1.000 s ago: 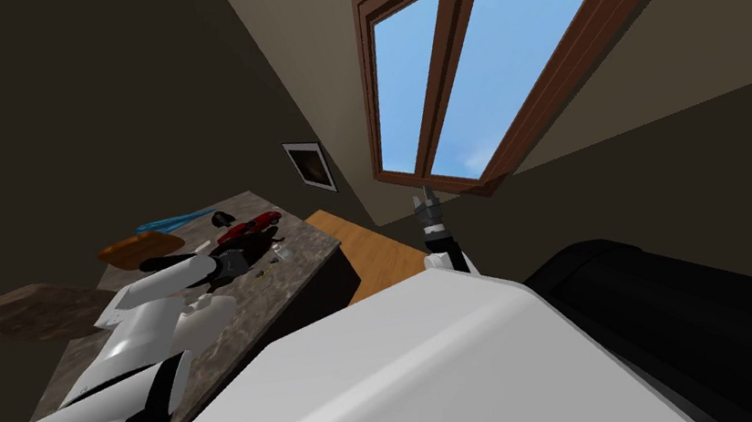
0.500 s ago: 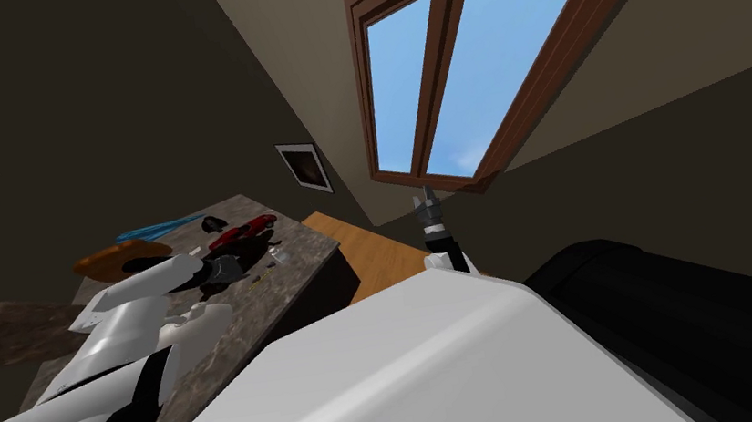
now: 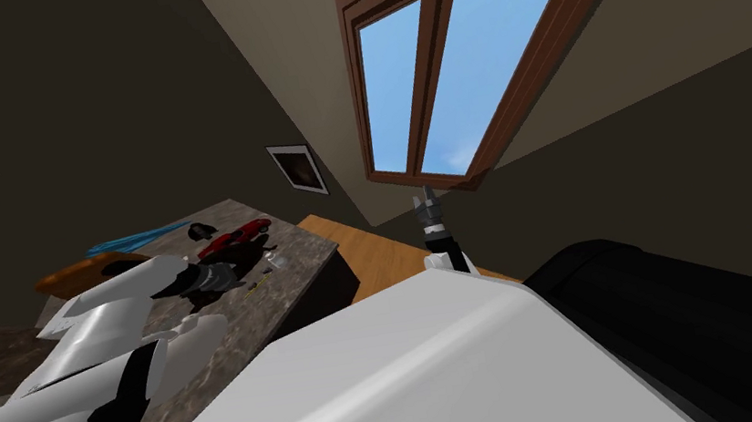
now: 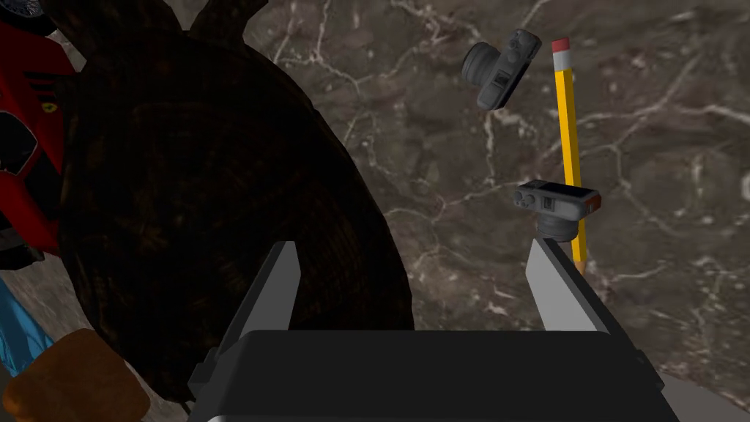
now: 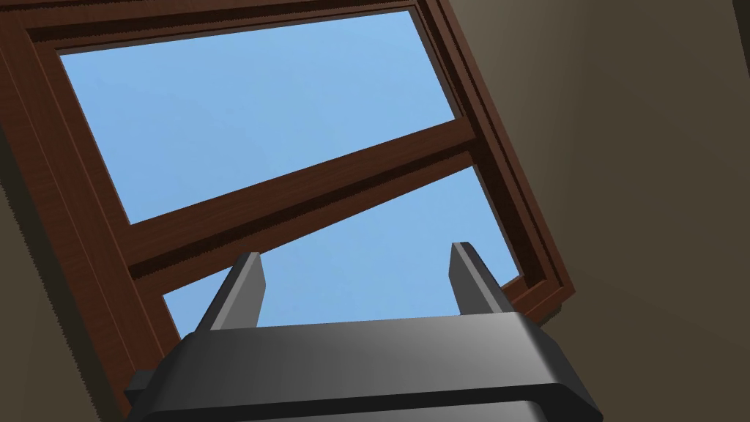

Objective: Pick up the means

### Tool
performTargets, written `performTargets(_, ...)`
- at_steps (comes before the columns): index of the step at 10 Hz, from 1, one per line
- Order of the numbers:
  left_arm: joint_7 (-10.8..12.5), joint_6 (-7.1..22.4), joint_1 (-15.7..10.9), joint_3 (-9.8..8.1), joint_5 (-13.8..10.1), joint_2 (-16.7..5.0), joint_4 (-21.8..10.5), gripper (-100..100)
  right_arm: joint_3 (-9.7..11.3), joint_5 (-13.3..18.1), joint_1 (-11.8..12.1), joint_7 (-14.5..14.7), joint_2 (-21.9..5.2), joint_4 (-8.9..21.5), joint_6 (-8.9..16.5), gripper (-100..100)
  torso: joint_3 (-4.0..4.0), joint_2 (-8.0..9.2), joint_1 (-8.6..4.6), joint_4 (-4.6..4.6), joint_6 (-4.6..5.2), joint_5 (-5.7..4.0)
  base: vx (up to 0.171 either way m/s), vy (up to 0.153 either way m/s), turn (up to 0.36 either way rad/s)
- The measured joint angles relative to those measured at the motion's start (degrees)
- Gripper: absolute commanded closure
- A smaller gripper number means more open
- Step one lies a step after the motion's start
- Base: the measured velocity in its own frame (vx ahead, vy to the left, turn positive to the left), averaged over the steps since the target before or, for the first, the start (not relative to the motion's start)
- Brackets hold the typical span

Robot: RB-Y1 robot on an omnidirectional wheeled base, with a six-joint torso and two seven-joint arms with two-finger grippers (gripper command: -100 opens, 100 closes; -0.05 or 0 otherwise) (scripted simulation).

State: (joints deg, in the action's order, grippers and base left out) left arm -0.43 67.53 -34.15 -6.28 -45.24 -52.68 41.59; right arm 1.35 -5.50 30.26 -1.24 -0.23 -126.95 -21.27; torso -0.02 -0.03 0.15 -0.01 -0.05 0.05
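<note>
A red toy car [image 4: 26,146] lies on the dark marble tabletop [image 4: 659,183], half hidden behind a big dark round object [image 4: 205,220]. My left gripper [image 4: 417,286] hangs open over the table. One finger is above the dark object's edge, and the other is beside a small grey camera [image 4: 557,207]. That camera lies against a yellow pencil [image 4: 567,146]. A second grey camera [image 4: 500,69] lies farther off. In the head view the left gripper [image 3: 222,276] is just short of the car [image 3: 235,235]. My right gripper [image 3: 427,206] is raised toward the window, open and empty [image 5: 357,282].
A blue object [image 3: 130,239] and an orange-brown lump [image 3: 75,273] lie at the table's far left. A small dark item [image 3: 200,229] sits behind the car. The table's edge [image 3: 318,271] drops to a wooden floor [image 3: 376,254] on the right.
The whole head view has slid left, so my head or base has turned. The left arm stays over the dark object and car. Both grippers remain open.
</note>
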Motion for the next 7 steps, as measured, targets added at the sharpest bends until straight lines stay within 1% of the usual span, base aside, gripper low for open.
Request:
performTargets(1, 0.32, 1.55, -0.52, 0.21, -0.27, -0.21, -1.0, -100, 0.0, 0.0, 0.01, 0.0, 0.0, 0.0, 0.0, 0, 0.0, -0.01, 0.0, 0.0, -0.03, 0.01, -0.003, 0.055, -0.117)
performTargets(2, 0.67, 3.53, -0.69, 0.24, -1.12, -0.88, -1.52, -100, 0.0, 0.0, 0.0, 0.0, 0.0, 0.0, 0.0, 0, 0.0, 0.01, 0.05, 0.0, -0.02, 0.01, -0.003, 0.044, -0.078)
performTargets(3, 0.72, 4.85, -0.93, 0.29, -1.59, -1.15, -2.39, -100, 0.0, 0.0, 0.01, 0.0, 0.0, 0.0, 0.0, 0, 0.0, 0.01, 0.02, 0.0, -0.04, 0.02, 0.001, 0.014, -0.002)
performTargets(4, 0.22, 5.0, -1.89, 0.51, -1.62, -1.16, -4.43, -100, 0.0, 0.0, 0.01, 0.0, 0.0, 0.0, 0.0, 0, -0.01, -0.01, -0.07, -0.01, -0.04, 0.0, -0.001, 0.021, -0.12)
performTargets(5, -0.34, 5.79, -2.95, 0.79, -2.17, -1.53, -7.05, -100, 0.0, 0.0, 0.0, 0.0, 0.0, 0.0, 0.0, 0, -0.01, -0.01, -0.07, -0.01, 0.0, -0.01, 0.003, 0.035, -0.074)
performTargets(6, -0.03, 6.94, -2.49, 0.73, -2.63, -1.74, -6.8, -100, 0.0, 0.0, 0.01, 0.0, 0.0, 0.0, 0.0, 0, -0.01, -0.01, -0.03, -0.01, -0.04, 0.01, 0.007, 0.042, -0.112)
performTargets(7, 0.19, 8.39, -2.88, 0.91, -3.28, -2.11, -8.04, -100, 0.0, 0.0, 0.0, 0.0, 0.0, 0.0, 0.0, 0, -0.02, -0.03, 0.0, -0.01, -0.02, 0.01, 0.001, 0.04, -0.067)
